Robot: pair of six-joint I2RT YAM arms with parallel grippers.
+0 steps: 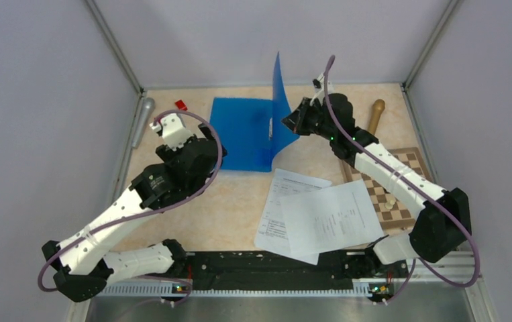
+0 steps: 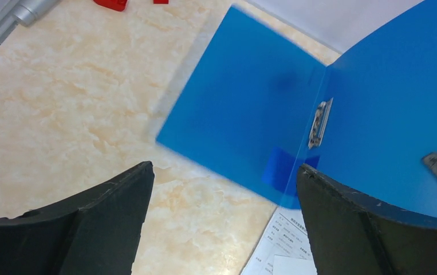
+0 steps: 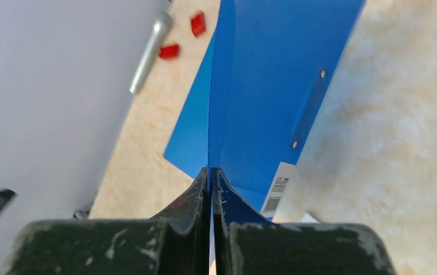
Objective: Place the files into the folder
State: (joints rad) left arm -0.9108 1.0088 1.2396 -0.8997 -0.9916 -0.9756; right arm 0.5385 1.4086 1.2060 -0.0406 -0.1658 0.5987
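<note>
Folder [image 1: 243, 134] lies open at the far middle of the table [image 1: 239, 201], its thin, bendy cover pinched upright by the right gripper [image 3: 211, 172], left gripper [image 2: 224, 172] spread empty; the files [image 1: 320, 215] just in front, light slippery sheets, likely lift best by an edge.

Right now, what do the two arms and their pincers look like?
Both the left arm and right arm have white links with bulky black joints, and a purple cable loops along each. Small green lights glow at the bases. The left pincer and right pincer have broad black fingers, scuffed pale along the edges.
</note>
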